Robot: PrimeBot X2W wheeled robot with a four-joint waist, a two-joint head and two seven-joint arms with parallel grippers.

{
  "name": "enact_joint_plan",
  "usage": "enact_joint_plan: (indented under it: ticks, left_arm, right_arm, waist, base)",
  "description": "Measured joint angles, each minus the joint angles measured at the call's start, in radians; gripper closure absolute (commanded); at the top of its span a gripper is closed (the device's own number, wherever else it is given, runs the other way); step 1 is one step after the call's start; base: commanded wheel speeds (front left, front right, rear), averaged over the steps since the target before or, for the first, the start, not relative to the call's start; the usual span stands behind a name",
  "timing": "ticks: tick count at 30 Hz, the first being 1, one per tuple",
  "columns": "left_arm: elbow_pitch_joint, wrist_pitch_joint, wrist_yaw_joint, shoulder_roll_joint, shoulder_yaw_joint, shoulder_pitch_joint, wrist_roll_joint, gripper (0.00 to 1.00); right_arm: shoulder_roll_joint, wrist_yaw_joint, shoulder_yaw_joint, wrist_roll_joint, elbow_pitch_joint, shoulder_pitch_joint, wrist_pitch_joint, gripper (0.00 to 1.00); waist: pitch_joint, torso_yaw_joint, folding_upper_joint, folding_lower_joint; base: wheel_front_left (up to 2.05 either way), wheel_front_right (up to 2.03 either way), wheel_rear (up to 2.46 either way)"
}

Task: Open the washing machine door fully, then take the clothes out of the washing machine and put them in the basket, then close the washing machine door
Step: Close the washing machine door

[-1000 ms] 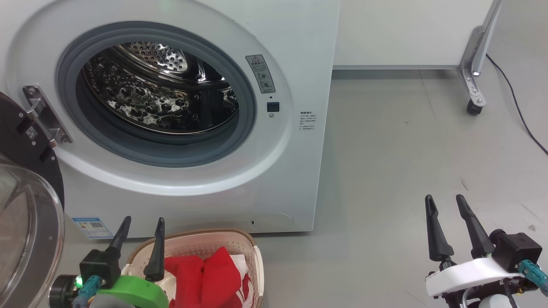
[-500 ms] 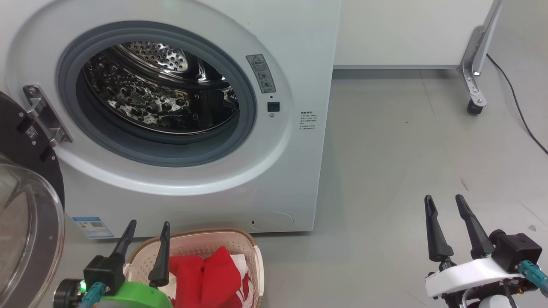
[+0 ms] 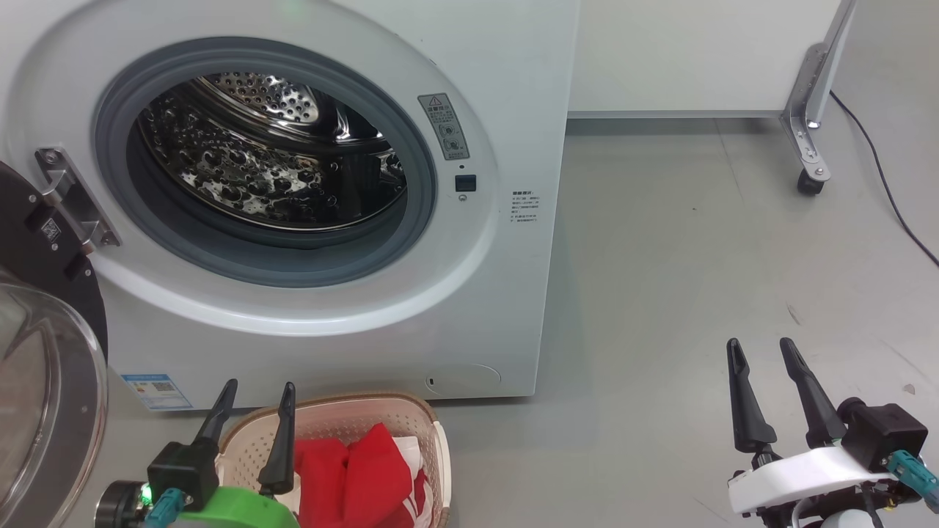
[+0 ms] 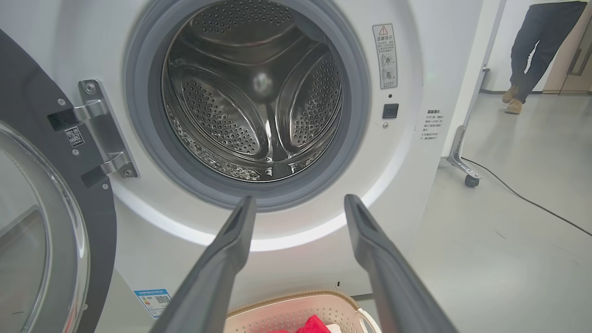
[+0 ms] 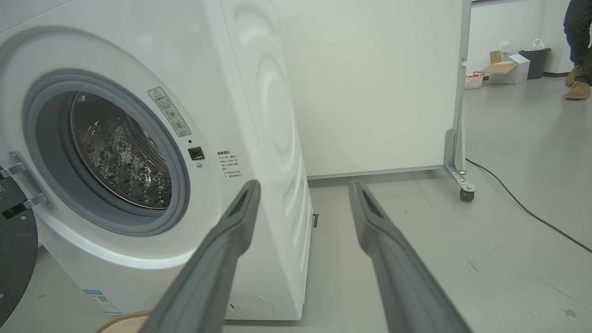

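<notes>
A smooth grey floor [image 3: 660, 293] carries everything, and one white washing machine [image 3: 506, 293] stands on it. To the right of the machine and further back stands one white partition panel [image 3: 697, 51] on a metal leg with one caster [image 3: 809, 183]. One black cable [image 3: 880, 183] trails over the floor past it. Far to the machine's right, the left wrist view shows one person's legs [image 4: 536, 46]. The machine's one door [image 3: 29, 242] hangs swung open at its left side, on its hinge. One basket [image 3: 352, 400] sits on the floor just in front of the machine's base, with one bundle of red clothes [image 3: 359, 469] lying inside it. There are two tools. The left tool [image 3: 260, 385] hangs over the basket's left edge, fingers spread and holding nothing. The right tool [image 3: 759, 343] hangs well to the machine's right over bare floor, likewise spread and empty.
</notes>
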Motion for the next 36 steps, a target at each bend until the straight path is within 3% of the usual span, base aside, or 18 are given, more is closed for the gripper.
enact_joint_plan:
  ticks: [21, 36]
  left_arm:
    - [-0.017, 0.0, 0.022, 0.0, -0.014, 0.007, -0.051, 0.0]
    - [-0.021, 0.0, 0.034, 0.0, -0.02, 0.011, -0.052, 0.0]
  right_arm:
    - [0.0, 0.0, 0.002, 0.0, -0.004, 0.001, 0.0, 0.0]
    - [-0.001, 0.0, 0.003, 0.0, -0.004, 0.001, 0.0, 0.0]
  waist:
    - [-0.001, 0.003, 0.0, 0.0]
    - [0.001, 0.003, 0.0, 0.0]
  base:
    - [-0.04, 0.05, -0.02]
    - [-0.58, 0.58, 0.0]
